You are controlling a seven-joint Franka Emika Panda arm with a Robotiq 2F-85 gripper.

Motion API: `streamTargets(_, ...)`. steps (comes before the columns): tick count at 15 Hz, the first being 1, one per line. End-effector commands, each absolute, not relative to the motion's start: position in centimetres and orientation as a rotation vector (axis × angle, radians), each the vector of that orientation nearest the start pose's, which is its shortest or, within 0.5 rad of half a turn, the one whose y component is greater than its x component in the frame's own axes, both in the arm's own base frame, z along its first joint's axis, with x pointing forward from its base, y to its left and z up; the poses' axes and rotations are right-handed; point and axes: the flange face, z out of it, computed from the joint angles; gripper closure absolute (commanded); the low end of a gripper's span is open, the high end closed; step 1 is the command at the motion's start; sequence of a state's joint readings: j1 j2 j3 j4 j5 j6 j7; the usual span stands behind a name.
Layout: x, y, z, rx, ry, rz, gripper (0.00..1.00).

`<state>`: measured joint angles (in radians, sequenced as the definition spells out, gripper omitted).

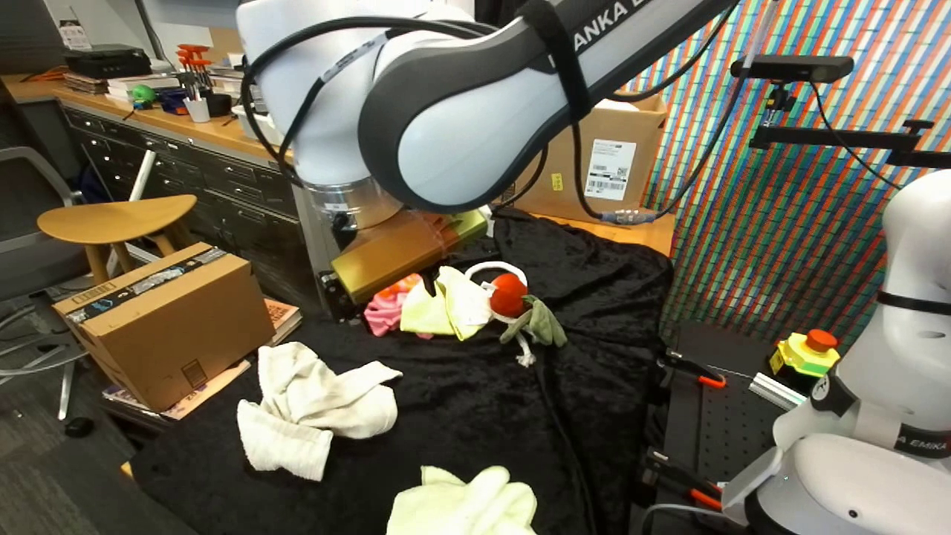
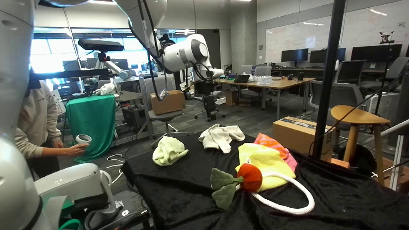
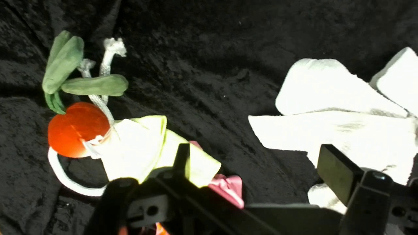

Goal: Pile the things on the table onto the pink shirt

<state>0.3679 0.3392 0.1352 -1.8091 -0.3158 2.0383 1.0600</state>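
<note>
A: Where do we find the pink shirt (image 1: 383,313)?

B: In an exterior view, just left of centre, partly under the yellow cloth (image 1: 449,312). We'd guess our step is fetching the next cloth, likely the white cloth (image 1: 319,401) at lower left of that frame; the pale cloth (image 1: 464,505) at the bottom edge looks left to do as well.

A: How do we take it well?

B: We'd centre over one raised fold, come straight down and pinch a thick bunch, since a thin edge may slip. Then we lift high, so no trailing corner sweeps the red ball (image 3: 76,129) or the rope (image 3: 75,187) aside, and lower it onto the pink shirt.

A: And our claw (image 3: 257,163)?

B: Its jaws are spread wide, and we see nothing gripped. In the wrist view, one finger (image 3: 181,160) shows across the yellow cloth, left of the middle, and its partner across the white cloth at lower right. We judge both to hang above the fabric, touching nothing.

A: So we shift first?

B: Yes, toward the right of that frame, until the white fold sits between the jaws.
</note>
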Motion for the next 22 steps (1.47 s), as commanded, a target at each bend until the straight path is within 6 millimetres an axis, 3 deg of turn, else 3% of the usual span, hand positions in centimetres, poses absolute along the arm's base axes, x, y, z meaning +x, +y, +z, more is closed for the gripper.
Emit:
streamTargets(1, 58.0, 32.8, 34.2, -3.322, 0.644, -0.230, 0.00)
streamTargets(6, 58.4, 37.5, 32.4, -3.339, 0.506, -0.213, 0.00)
streamTargets(12, 57.7, 41.7, 30.7, -3.365, -0.025, -0.114, 0.00)
streamTargets(16, 59.0, 41.9, 29.8, -3.367, -0.265, -0.090, 0.00)
streamTargets(22, 62.2, 40.4, 28.2, -3.319, -0.408, -0.016, 0.00)
